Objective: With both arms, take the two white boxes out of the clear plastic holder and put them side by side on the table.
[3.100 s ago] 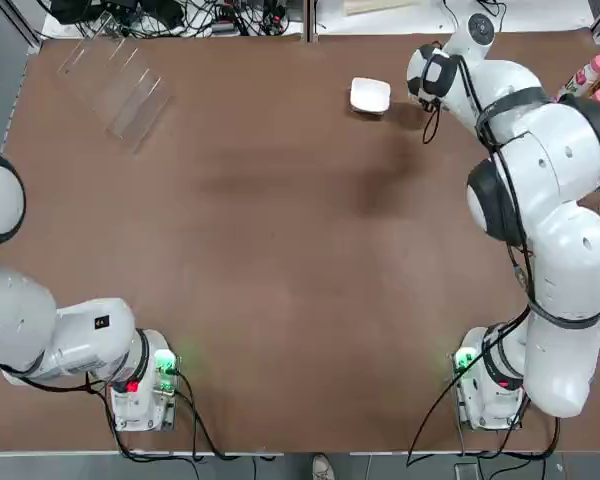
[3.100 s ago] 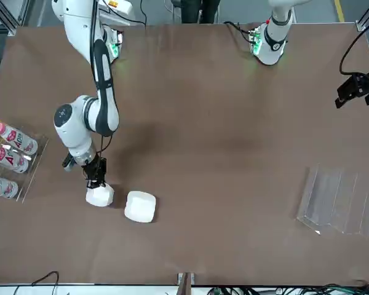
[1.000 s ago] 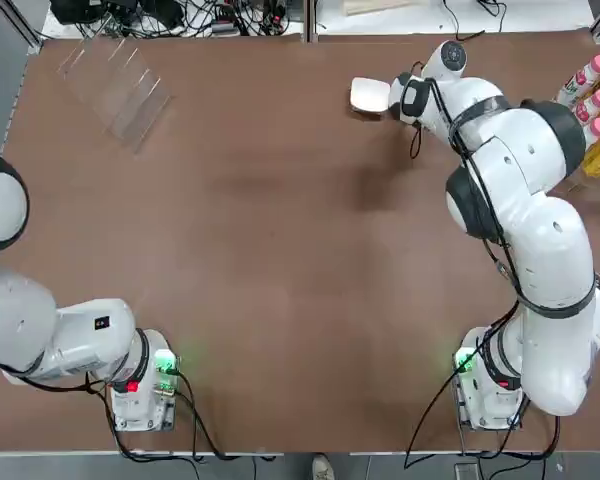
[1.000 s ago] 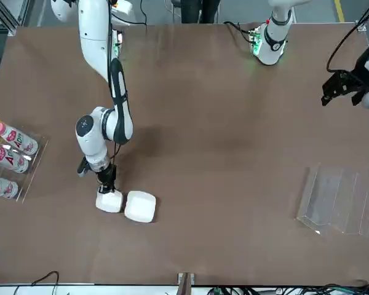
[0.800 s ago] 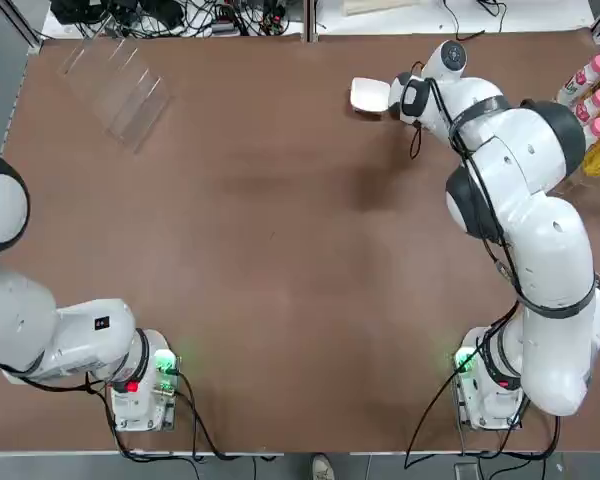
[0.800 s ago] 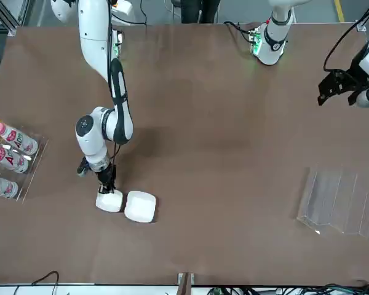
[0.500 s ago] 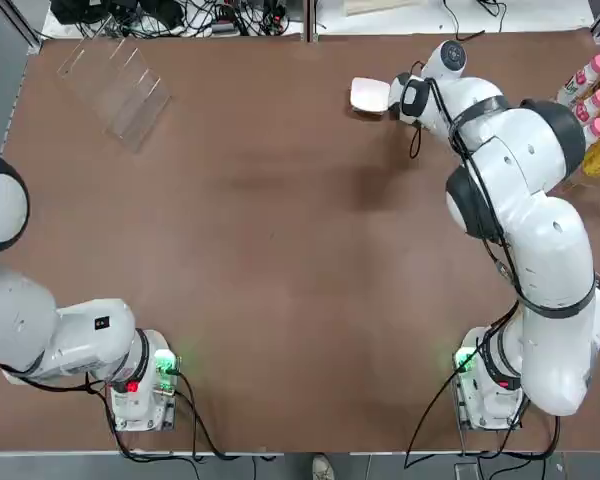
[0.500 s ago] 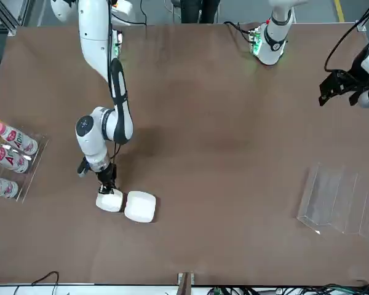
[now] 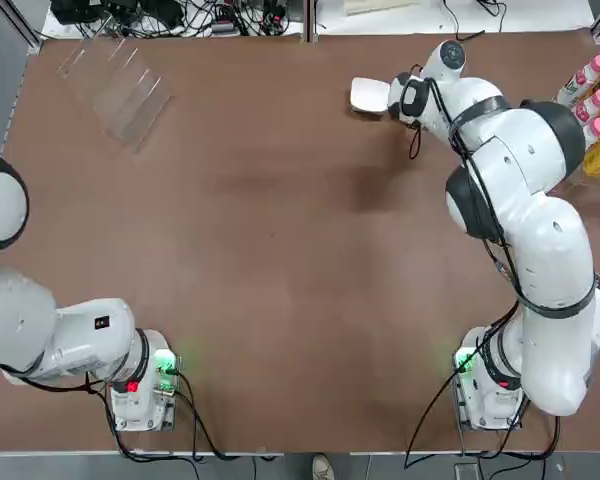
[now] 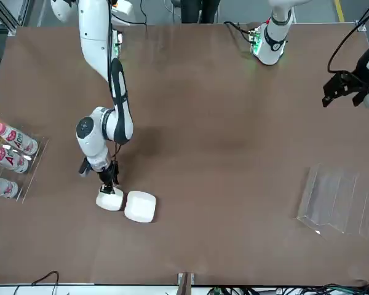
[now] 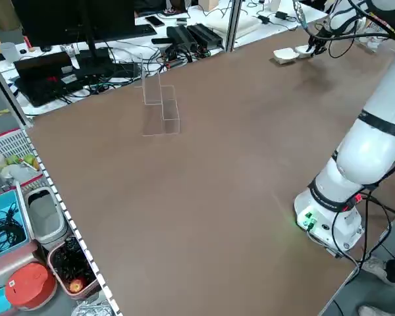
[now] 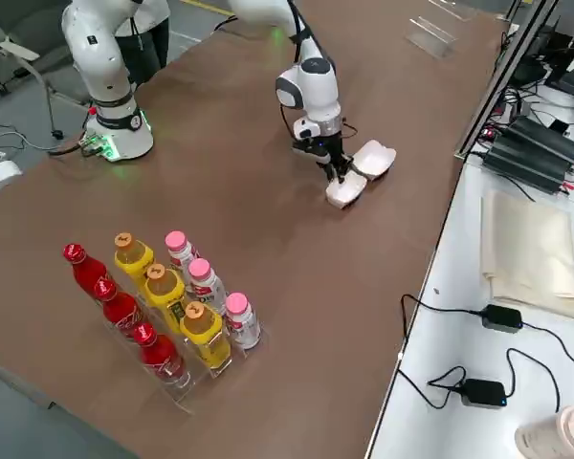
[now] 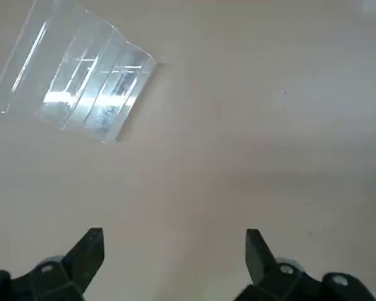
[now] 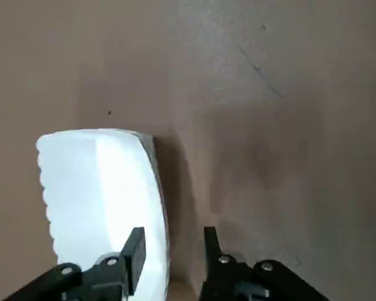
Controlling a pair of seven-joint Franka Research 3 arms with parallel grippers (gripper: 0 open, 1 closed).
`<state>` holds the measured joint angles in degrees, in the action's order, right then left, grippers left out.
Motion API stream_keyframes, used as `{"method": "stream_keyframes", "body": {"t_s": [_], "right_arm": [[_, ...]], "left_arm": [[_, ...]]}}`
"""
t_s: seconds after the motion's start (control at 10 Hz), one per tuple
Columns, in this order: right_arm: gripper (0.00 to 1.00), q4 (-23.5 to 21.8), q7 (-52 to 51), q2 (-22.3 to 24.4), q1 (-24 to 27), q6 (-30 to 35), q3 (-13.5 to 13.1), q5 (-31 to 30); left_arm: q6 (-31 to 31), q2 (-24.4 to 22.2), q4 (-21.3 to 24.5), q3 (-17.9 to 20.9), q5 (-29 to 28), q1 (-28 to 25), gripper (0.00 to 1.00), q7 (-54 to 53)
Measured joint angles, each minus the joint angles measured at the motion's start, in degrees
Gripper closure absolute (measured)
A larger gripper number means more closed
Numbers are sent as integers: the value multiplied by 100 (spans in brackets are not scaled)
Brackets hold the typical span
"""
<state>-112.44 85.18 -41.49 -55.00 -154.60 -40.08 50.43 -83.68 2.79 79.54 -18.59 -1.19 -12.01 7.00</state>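
Note:
Two white boxes lie side by side on the table (image 10: 221, 141) near its far edge: a smaller-looking one (image 10: 109, 200) and a second (image 10: 139, 206) touching or almost touching it. My right gripper (image 10: 109, 182) stands directly over the first box. In the right wrist view its fingers (image 14: 136, 248) are parted a little with the side wall of a white box (image 14: 100, 194) between them. The clear plastic holder (image 10: 338, 200) sits with nothing in it at the far left corner. My left gripper (image 13: 172, 251) hovers open, high above the table short of the holder (image 13: 81, 81).
A clear rack of pink-capped bottles (image 10: 9, 163) stands at the table's right edge, joined by red and yellow bottles (image 12: 163, 306) in the right side view. Cables and power bricks (image 9: 180, 15) lie beyond the far edge. Both arm bases (image 9: 140, 385) sit at the near edge.
My right gripper's fingers have spread apart, letting go of the box, which stays on the table beside the other one. The left gripper has only drifted slightly.

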Motion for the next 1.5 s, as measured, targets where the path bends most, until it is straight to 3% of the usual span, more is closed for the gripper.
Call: {"method": "stream_keyframes", "body": {"t_s": [0.3, 0.6, 0.8, 0.9, 1.0, 1.2, 1.5], "right_arm": [[51, 92, -62, 80, -67, 626, -170, -1], [50, 118, -101, 164, -413, 1131, -692, -3], [44, 234, -521, 185, -708, 1827, -1244, -77], [41, 443, -961, 202, -884, 2529, -1665, -93], [29, 729, -1314, 228, -967, 3202, -2023, -98], [1, 1123, -2167, 262, -978, 3717, -2464, -123], [0, 1282, -4007, 265, -1005, 3930, -2719, -363]], "left_arm": [[0, 0, 0, 35, -2, -13, 0, 3], [0, 0, -2, 155, -2, -43, 0, 3], [0, 0, -2, 154, -10, -36, 0, 3], [0, 0, -3, 151, -23, -30, 0, 3], [0, 0, -4, 151, -26, -31, 0, 3], [0, 2, -3, 156, -35, -73, 0, 3], [5, 4, -3, 139, 34, -78, 0, -19]]}}
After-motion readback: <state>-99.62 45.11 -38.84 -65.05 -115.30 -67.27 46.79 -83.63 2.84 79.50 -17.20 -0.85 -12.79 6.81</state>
